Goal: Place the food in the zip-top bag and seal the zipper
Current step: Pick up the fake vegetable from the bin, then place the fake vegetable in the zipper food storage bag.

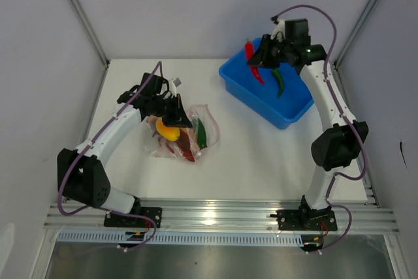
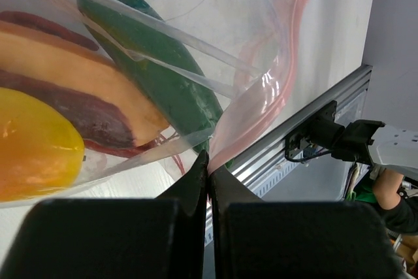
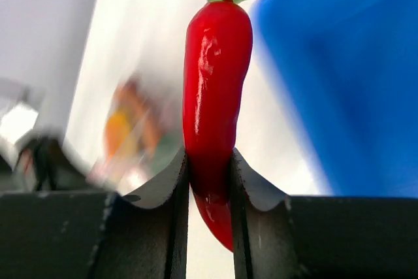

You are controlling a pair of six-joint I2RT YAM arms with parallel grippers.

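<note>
L tool (image 2: 208, 176) pinched fully shut on the edge of the clear crinkly plastic zip-top bag (image 1: 210, 122), by its pale pink zipper strip (image 2: 281, 63). The bag lies left of desk (image 1: 261, 161) centre w/ a yellow-orange rounded fruit (image 1: 168, 130) & green chili (image 1: 202, 134) inside. R tool (image 3: 209, 161) is clamped on a glossy red toy chili pepper (image 3: 217, 96), over the blue plastic bin (image 1: 297, 108) at the far right corner.

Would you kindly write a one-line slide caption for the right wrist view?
Right gripper shut on a red chili pepper, with the blue bin at frame right.

White table (image 1: 261, 161): zip-top bag (image 1: 196, 115), blue bin (image 1: 292, 104)
</note>
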